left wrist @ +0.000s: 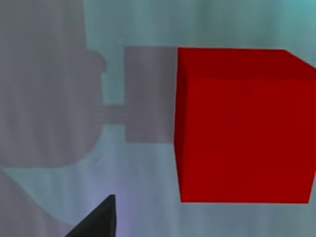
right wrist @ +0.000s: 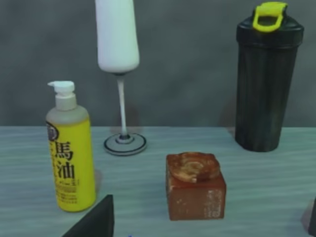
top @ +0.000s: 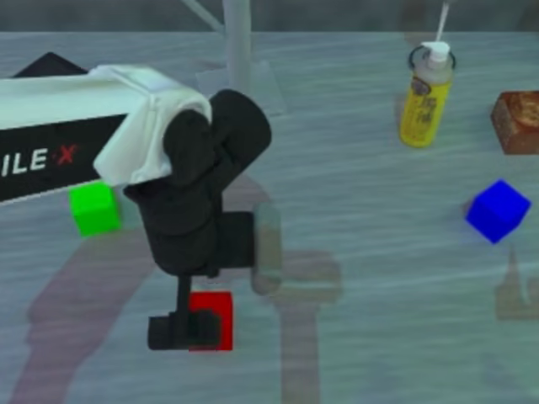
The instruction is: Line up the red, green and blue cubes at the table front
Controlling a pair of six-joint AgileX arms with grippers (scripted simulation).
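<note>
The red cube rests on the table near its front edge, and it fills much of the left wrist view. My left gripper hovers over the cube's left side, open and holding nothing. One dark fingertip shows clear of the cube. The green cube sits at the left, partly under my left arm. At the right lies the blue cube. My right gripper is outside the top view; it is open and empty, with one fingertip in sight.
A yellow pump bottle and a brown rusty block stand at the back right. Behind them are a white stemmed glass and a black shaker bottle. A pale base plate with a post stands at the back.
</note>
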